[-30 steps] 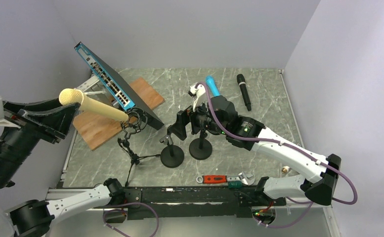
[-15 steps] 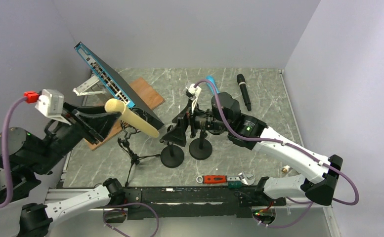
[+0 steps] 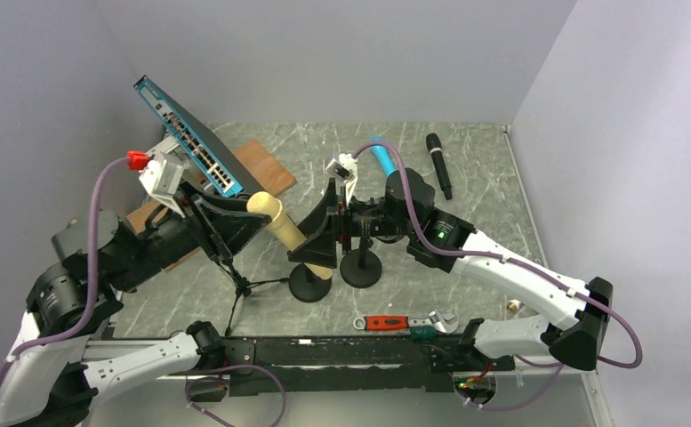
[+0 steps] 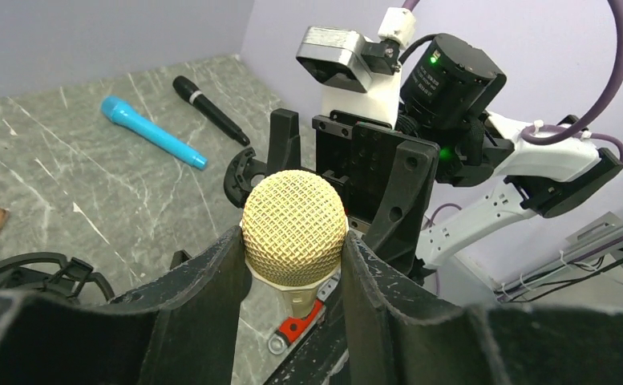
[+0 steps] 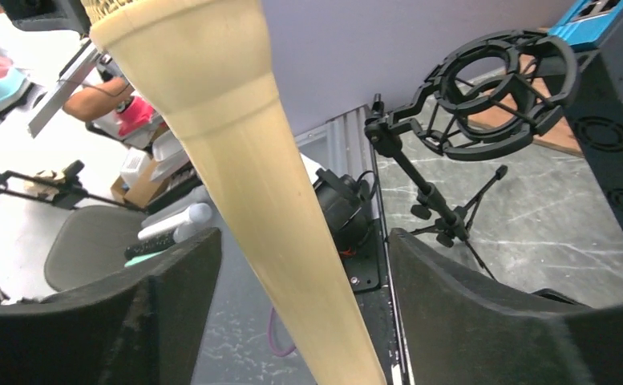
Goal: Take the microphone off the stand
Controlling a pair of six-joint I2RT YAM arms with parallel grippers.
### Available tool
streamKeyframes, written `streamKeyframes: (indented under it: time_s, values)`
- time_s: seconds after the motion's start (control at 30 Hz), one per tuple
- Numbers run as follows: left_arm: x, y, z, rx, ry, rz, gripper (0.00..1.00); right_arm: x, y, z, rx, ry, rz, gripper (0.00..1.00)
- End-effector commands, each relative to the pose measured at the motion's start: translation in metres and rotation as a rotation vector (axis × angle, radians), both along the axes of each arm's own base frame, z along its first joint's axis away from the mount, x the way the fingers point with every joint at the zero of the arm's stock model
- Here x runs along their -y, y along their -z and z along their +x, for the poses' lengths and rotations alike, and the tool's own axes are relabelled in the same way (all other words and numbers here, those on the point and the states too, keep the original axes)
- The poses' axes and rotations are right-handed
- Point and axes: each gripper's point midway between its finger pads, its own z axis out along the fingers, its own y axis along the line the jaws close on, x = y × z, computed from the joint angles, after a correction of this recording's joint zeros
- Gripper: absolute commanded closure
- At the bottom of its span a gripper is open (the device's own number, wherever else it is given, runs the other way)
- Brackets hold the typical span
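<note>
A gold microphone (image 3: pixel 275 222) with a mesh head (image 4: pixel 294 227) hangs tilted above the table, clear of the stand. My left gripper (image 4: pixel 292 239) is shut on its head. The tapered handle (image 5: pixel 276 200) runs down between the fingers of my right gripper (image 5: pixel 301 239), which is open, with a gap on each side. In the top view the right gripper (image 3: pixel 317 240) faces left around the handle's lower part. The black tripod stand (image 3: pixel 235 267) stands below the left gripper, and its shock-mount ring (image 5: pixel 492 96) is empty.
Two black round-base stands (image 3: pixel 309 283) (image 3: pixel 360 267) sit under the right gripper. A blue microphone (image 3: pixel 382 158) and a black microphone (image 3: pixel 438 165) lie at the back. A network switch (image 3: pixel 195 147) leans over a wooden board (image 3: pixel 266 169). A red-handled wrench (image 3: pixel 395 322) lies near the front edge.
The left arm has swung the gold microphone rightward and down, bringing its handle between the right gripper's fingers. The right gripper has turned to face left and its jaws have narrowed a little.
</note>
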Motion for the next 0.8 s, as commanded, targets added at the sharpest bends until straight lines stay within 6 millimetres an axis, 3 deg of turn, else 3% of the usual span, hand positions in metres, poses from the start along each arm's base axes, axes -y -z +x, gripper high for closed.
streamKeyframes:
  time_s: [0.0, 0.17, 0.33, 0.37, 0.4, 0.47, 0.5, 0.53, 0.77]
  values:
    - [0.013, -0.02, -0.005, 0.019, 0.064, -0.078, 1.0, 0.001, -0.021, -0.014, 0.019, -0.07, 0.095, 0.26]
    - [0.017, -0.016, -0.005, 0.007, 0.074, -0.071, 1.0, -0.001, -0.017, -0.016, 0.009, -0.087, 0.103, 0.45]
    - [0.014, -0.013, -0.002, 0.017, 0.053, -0.05, 1.0, -0.004, -0.015, -0.014, 0.01, -0.088, 0.094, 0.75]
    - [0.013, -0.012, -0.002, 0.022, 0.051, -0.034, 0.89, -0.004, -0.014, -0.013, 0.011, -0.083, 0.09, 0.8]
    - [0.011, -0.011, -0.002, 0.028, 0.049, -0.023, 0.69, -0.004, -0.014, -0.012, 0.013, -0.078, 0.084, 0.83]
    - [0.003, -0.01, 0.003, 0.038, 0.001, -0.011, 0.19, -0.003, -0.012, -0.007, 0.024, -0.055, 0.066, 0.87]
    - [-0.002, -0.01, 0.003, 0.045, -0.017, -0.011, 0.05, -0.002, -0.012, -0.006, 0.032, -0.04, 0.056, 0.87]
    - [-0.007, -0.011, 0.003, 0.059, -0.031, -0.014, 0.01, -0.001, -0.011, -0.002, 0.043, -0.017, 0.042, 0.88]
    - [-0.056, -0.02, 0.003, 0.14, -0.193, -0.009, 0.0, 0.02, -0.015, 0.033, 0.148, 0.216, -0.061, 0.97]
